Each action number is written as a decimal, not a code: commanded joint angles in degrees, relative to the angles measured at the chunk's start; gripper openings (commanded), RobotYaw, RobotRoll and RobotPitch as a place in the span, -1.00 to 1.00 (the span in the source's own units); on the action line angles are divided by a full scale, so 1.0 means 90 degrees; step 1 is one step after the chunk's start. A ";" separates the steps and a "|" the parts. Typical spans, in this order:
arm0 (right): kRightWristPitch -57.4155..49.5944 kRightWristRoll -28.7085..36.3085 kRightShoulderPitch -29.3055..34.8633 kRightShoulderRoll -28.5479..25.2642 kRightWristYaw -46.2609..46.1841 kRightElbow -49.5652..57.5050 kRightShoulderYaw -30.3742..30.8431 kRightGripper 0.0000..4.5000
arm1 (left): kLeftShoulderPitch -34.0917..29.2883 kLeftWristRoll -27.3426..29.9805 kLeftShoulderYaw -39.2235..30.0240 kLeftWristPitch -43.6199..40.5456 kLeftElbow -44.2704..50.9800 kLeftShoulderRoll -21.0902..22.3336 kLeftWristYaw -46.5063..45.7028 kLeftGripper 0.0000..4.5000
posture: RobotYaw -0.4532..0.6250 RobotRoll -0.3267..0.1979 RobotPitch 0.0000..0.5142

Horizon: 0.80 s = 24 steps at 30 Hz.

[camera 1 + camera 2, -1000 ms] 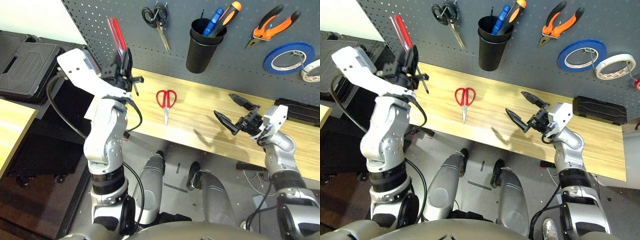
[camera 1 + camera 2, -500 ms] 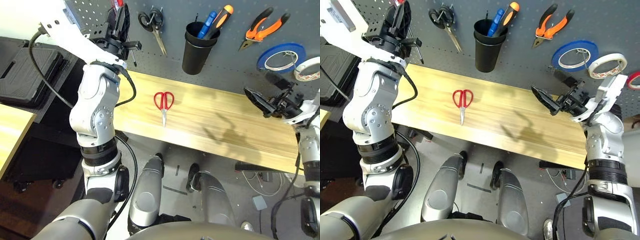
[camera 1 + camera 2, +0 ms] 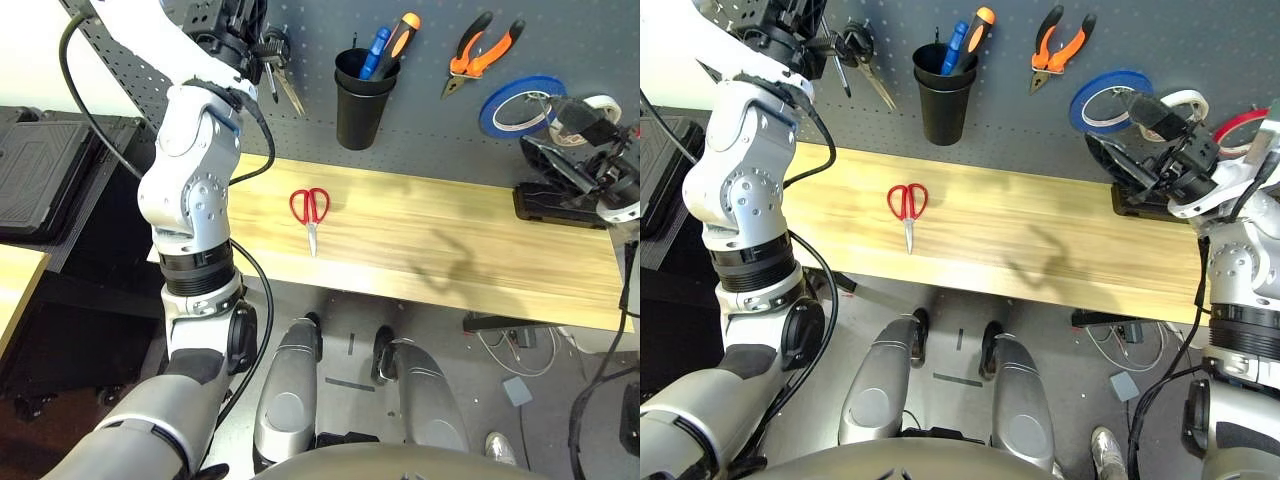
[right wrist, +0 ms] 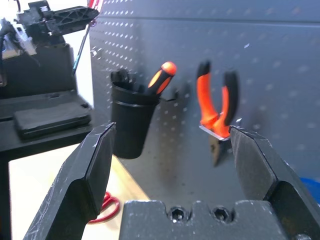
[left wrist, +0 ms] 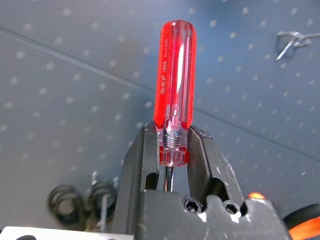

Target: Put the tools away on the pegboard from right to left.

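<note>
My left gripper [image 5: 172, 132] is shut on the slim red-handled screwdriver [image 5: 175, 75], holding it up against the pegboard [image 3: 420, 150] at its upper left, beside the hanging black-handled scissors [image 3: 862, 50]. The red-handled scissors [image 3: 310, 206] lie flat on the wooden table [image 3: 430, 255], left of centre. Orange-and-black pliers [image 3: 478, 50] hang on the board to the right of the black cup [image 3: 360, 95]. My right gripper [image 3: 1130, 135] stands open and empty at the far right, in front of the blue tape roll [image 3: 520, 105]. A red tape ring [image 3: 1240, 125] hangs past the white roll [image 3: 1185, 100].
The cup holds a blue-handled and an orange-handled tool [image 3: 400, 35]. A flat black box [image 3: 560, 205] lies on the table under my right gripper. Black cases [image 3: 40, 160] sit off the table's left end. A bare hook [image 5: 292, 40] sticks out near the screwdriver handle.
My left arm has lifted the screwdriver higher, up to the board's upper left. My right arm has swung right and up to the tape rolls, still open. The camera shifted too.
</note>
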<state>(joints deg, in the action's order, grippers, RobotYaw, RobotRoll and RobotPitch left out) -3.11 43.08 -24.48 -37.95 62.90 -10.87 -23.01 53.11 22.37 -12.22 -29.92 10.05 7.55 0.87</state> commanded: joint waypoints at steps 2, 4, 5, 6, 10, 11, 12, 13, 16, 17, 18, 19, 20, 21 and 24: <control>0.0035 -0.0091 -0.0035 0.0025 -0.0006 -0.0145 -0.0098 1.00 | 0.0442 -0.0086 0.0070 0.0376 -0.0411 -0.0097 -0.0028 -0.63 | 0.08 0.25 -0.19; 0.0073 -0.0128 -0.0051 0.0108 -0.0039 -0.0153 -0.0068 1.00 | 0.0654 -0.0110 0.0060 0.0544 -0.0665 -0.0169 -0.0072 -0.63 | 0.08 0.25 -0.18; 0.0108 -0.0165 -0.0061 0.0171 -0.0060 -0.0165 -0.0037 1.00 | 0.0820 -0.0128 0.0054 0.0658 -0.0857 -0.0227 -0.0102 -0.63 | 0.09 0.25 -0.18; 0.0128 -0.0191 -0.0065 0.0212 -0.0069 -0.0171 -0.0023 1.00 | 0.0929 -0.0144 0.0052 0.0738 -0.0983 -0.0270 -0.0124 -0.63 | 0.09 0.25 -0.17; 0.0227 -0.0328 -0.0174 0.0421 -0.0146 -0.0222 0.0043 1.00 | 0.1359 -0.0206 0.0036 0.1102 -0.1593 -0.0499 -0.0237 -0.63 | 0.10 0.25 -0.16; 0.0253 -0.0359 -0.0202 0.0471 -0.0161 -0.0237 0.0071 1.00 | 0.1438 -0.0214 0.0050 0.1205 -0.1744 -0.0573 -0.0247 -0.63 | 0.10 0.25 -0.16; 0.0270 -0.0383 -0.0222 0.0504 -0.0167 -0.0249 0.0087 1.00 | 0.1489 -0.0220 0.0057 0.1279 -0.1848 -0.0623 -0.0252 -0.63 | 0.10 0.25 -0.16; 0.0292 -0.0414 -0.0242 0.0547 -0.0174 -0.0261 0.0107 1.00 | 0.1534 -0.0248 0.0078 0.1384 -0.1987 -0.0683 -0.0254 -0.63 | 0.10 0.25 -0.15; 0.0332 -0.0482 -0.0297 0.0632 -0.0193 -0.0288 0.0143 1.00 | 0.1610 -0.0395 0.0163 0.1694 -0.2372 -0.0808 -0.0220 -0.63 | 0.10 0.25 -0.14; 0.0344 -0.0497 -0.0310 0.0648 -0.0191 -0.0294 0.0147 1.00 | 0.1613 -0.0432 0.0196 0.1767 -0.2443 -0.0837 -0.0194 -0.63 | 0.10 0.25 -0.14; 0.0351 -0.0505 -0.0312 0.0656 -0.0188 -0.0295 0.0146 1.00 | 0.1606 -0.0453 0.0224 0.1825 -0.2482 -0.0870 -0.0180 -0.63 | 0.10 0.25 -0.13; 0.0353 -0.0507 -0.0309 0.0658 -0.0184 -0.0289 0.0143 1.00 | 0.1600 -0.0465 0.0244 0.1867 -0.2504 -0.0894 -0.0175 -0.63 | 0.10 0.25 -0.14; 0.0361 -0.0511 -0.0309 0.0657 -0.0182 -0.0293 0.0140 1.00 | 0.1593 -0.0465 0.0257 0.1910 -0.2544 -0.0934 -0.0172 -0.63 | 0.09 0.25 -0.14; 0.0373 -0.0521 -0.0314 0.0655 -0.0181 -0.0302 0.0138 1.00 | 0.1587 -0.0483 0.0269 0.1975 -0.2609 -0.0970 -0.0174 -0.63 | 0.09 0.25 -0.14; 0.0412 -0.0547 -0.0304 0.0652 -0.0192 -0.0311 0.0125 1.00 | 0.1556 -0.0569 0.0331 0.2155 -0.2788 -0.1065 -0.0165 -0.63 | 0.08 0.25 -0.14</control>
<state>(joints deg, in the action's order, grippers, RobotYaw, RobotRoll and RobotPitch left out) -0.15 38.72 -27.67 -32.04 61.06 -13.45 -21.51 66.67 18.00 -10.47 -11.78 -14.17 -1.33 -1.02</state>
